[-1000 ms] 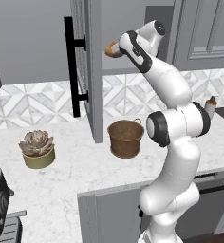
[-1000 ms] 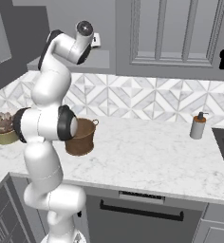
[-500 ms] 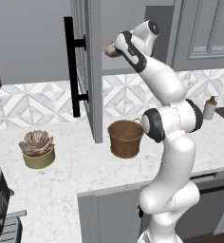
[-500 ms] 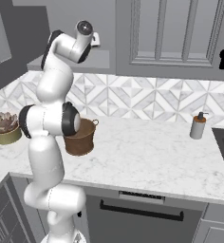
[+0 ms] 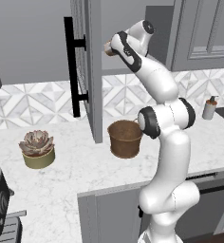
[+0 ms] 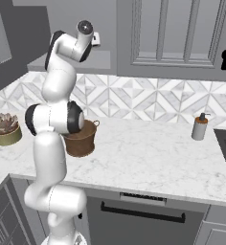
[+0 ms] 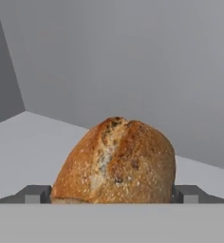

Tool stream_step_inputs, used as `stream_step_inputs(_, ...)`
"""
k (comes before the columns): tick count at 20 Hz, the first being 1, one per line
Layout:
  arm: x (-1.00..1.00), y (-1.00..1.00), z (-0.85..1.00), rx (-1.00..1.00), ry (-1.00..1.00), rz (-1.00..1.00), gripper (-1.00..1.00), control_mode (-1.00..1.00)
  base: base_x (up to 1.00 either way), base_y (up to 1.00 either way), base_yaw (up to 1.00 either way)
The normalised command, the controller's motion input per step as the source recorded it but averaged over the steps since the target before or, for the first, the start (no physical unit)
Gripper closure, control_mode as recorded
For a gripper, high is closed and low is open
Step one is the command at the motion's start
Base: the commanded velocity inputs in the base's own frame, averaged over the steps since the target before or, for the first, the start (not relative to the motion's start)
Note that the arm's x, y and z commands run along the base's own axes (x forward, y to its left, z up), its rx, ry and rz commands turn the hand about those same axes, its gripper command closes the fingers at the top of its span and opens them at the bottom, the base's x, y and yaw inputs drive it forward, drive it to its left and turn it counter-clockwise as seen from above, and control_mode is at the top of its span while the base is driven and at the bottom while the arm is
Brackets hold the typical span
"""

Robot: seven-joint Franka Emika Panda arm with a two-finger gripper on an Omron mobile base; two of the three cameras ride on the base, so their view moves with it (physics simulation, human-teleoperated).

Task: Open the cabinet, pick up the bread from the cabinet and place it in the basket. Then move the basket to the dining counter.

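Lifting the bread (image 7: pixel 115 161) out of the open cabinet (image 5: pixel 88 71), the gripper (image 7: pixel 113 193) has a finger against each side of the loaf.
To do it well, draw straight back past the door edge, then lower over the basket (image 5: pixel 125 138) on the counter below. Fingertips are mostly cut off, so grip firmness is unclear.

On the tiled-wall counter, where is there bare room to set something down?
Bare marble runs between the basket and the soap bottle, and between the succulent and basket. It is crowded by the open cabinet door, near the arm, with bread between the fingers.
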Motion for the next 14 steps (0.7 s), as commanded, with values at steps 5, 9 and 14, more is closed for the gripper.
stream_step_inputs(5,0.15,0.08,-0.01,0.0,0.0,0.02,-1.0,-1.0,0.0,0.0,0.0)
stream_step_inputs(9,0.4,0.06,-0.21,0.0,0.0,0.01,-1.0,-1.0,0.0,0.0,0.0)
stream_step_inputs(14,0.41,0.09,-0.66,0.0,-0.02,0.03,1.0,-1.0,0.0,0.0,0.0)
